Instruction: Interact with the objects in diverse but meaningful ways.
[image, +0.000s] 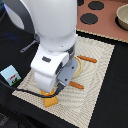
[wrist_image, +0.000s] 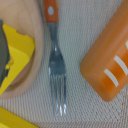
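Arm (image: 50, 45) low over woven mat (image: 95, 75) on desk, hiding jaws; opening impossible to tell. Bread block (wrist_image: 107, 60), orange-brown with white score marks, on mat just beside fork (wrist_image: 56, 70), long axis slanted against fork's. Plate (wrist_image: 30, 60) across fork, carrying yellow cheese (wrist_image: 20, 47).

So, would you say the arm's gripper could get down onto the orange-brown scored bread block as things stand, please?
Probably yes: the orange-brown scored bread block lies bare on the woven placemat just beneath the wrist, nothing covering it. The orange-handled fork lies alongside, apart from it. The gripper's fingers aren't visible.
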